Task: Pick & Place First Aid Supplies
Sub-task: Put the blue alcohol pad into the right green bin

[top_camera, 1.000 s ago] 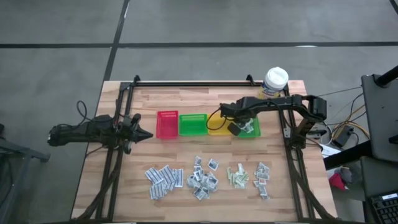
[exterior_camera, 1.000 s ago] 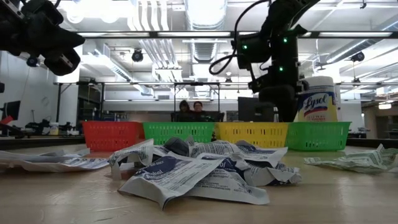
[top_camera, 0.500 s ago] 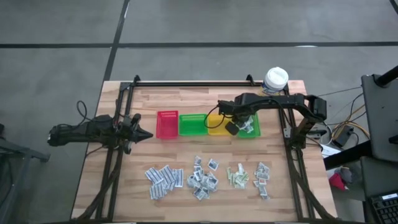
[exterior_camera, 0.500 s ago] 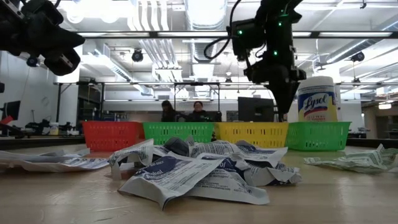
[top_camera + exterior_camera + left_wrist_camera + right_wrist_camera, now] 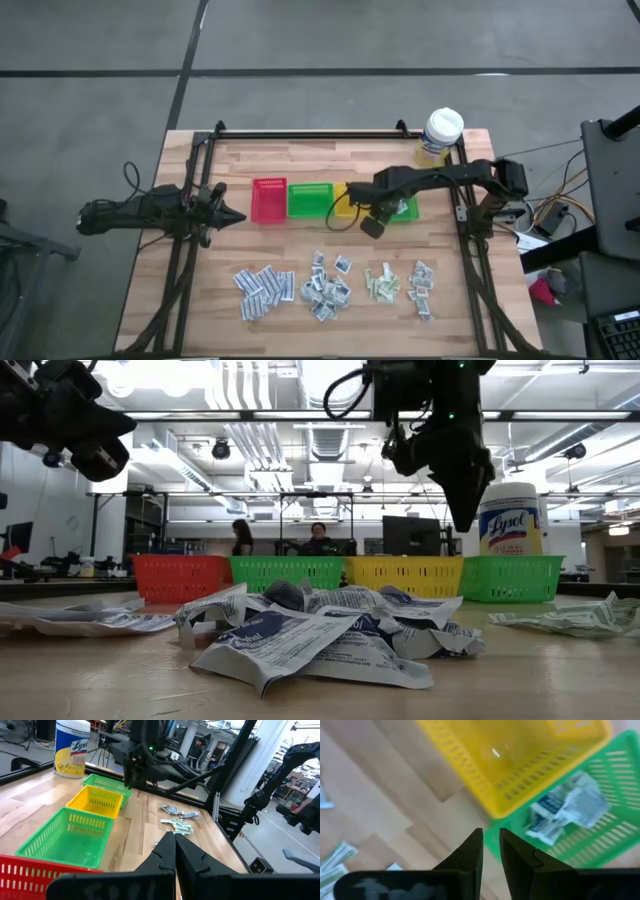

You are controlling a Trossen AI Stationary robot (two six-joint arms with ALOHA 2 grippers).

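Observation:
Four loose heaps of small flat sachets point(image 5: 325, 285) lie along the near half of the table and fill the foreground of the low view point(image 5: 310, 630). A few white-blue sachets point(image 5: 565, 815) lie in the right-hand green bin point(image 5: 408, 213). My right gripper point(image 5: 368, 228) hangs above bare wood just near of the yellow bin point(image 5: 485, 795) and that green bin, pointing down, empty, its fingertips point(image 5: 490, 837) a narrow gap apart. My left gripper point(image 5: 235, 216) waits shut point(image 5: 175, 845) at the table's left, beside the red bin point(image 5: 268, 200).
Red, green point(image 5: 310, 200), yellow and green bins stand in a row across the table's middle. A white-lidded yellow wipes tub point(image 5: 443, 130) stands at the far right corner. Black frame rails run along the table's left, right and far edges. People sit in the room beyond point(image 5: 320, 540).
My right gripper has moved from over the right-hand green bin toward the table's near edge and slightly left, rising a little, and now hangs off the bins over bare wood. The sachets on the table have not moved.

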